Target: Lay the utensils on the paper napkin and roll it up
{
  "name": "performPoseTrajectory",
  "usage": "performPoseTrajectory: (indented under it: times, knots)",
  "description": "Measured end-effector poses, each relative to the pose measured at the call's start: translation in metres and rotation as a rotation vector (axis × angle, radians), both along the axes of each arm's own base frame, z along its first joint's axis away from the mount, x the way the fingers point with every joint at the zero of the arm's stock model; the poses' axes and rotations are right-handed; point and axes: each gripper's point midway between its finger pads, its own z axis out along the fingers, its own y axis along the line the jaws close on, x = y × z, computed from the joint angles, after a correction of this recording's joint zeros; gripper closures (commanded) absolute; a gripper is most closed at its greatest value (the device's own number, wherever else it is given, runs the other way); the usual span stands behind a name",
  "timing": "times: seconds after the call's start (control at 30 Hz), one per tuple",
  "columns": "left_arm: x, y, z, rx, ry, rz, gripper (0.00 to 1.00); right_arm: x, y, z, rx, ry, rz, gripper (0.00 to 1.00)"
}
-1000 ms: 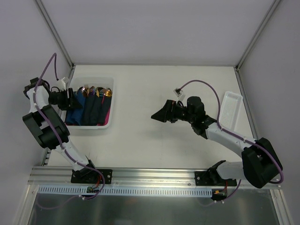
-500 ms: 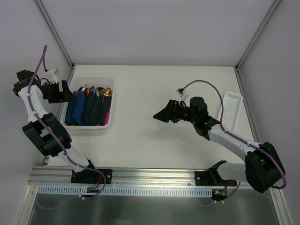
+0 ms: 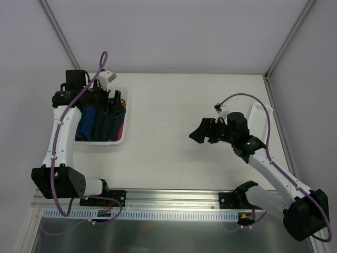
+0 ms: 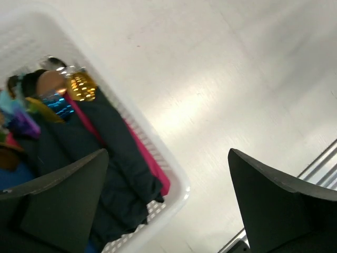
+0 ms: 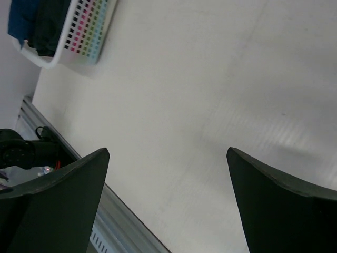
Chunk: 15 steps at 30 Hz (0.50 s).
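Observation:
A white basket [image 3: 125, 117] at the table's left holds dark navy paper napkin bundles [image 3: 105, 124], a blue one and a magenta one. Gold utensils [image 3: 121, 103] poke out at its far end. My left gripper [image 3: 109, 103] hovers open over that far end. In the left wrist view the gold utensils [image 4: 81, 87] and navy napkin [image 4: 113, 158] lie in the basket [image 4: 179, 190] under the open left gripper [image 4: 168, 153], which holds nothing. My right gripper [image 3: 197, 132] stands open over bare table at centre right, and the right wrist view shows this right gripper [image 5: 167, 152] empty.
A white perforated tray [image 3: 260, 118] lies at the table's right edge behind the right arm. The metal rail [image 3: 168, 200] with both arm bases runs along the near edge. The basket [image 5: 79, 26] shows far off in the right wrist view.
My left arm swung from outside the basket's left side to above its far end, and its jaws opened wider. The right arm drew back to the right and opened slightly more.

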Motion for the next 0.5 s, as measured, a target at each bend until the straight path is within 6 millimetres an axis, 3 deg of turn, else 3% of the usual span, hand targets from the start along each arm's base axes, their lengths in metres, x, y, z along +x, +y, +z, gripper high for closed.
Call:
performPoseTrajectory:
  times: [0.23, 0.3, 0.5]
  knots:
    - [-0.022, -0.091, -0.047, -0.026, 0.138, -0.114, 0.01, -0.003, -0.045, -0.008, -0.145, 0.011, -0.108, 0.01]
    - [-0.023, -0.1, -0.058, -0.032, 0.17, -0.106, 0.01, -0.004, -0.055, -0.014, -0.184, 0.028, -0.133, 0.01]
    - [-0.011, -0.096, -0.087, -0.024, 0.214, -0.015, 0.01, -0.007, -0.077, -0.031, -0.263, 0.078, -0.19, 0.01]
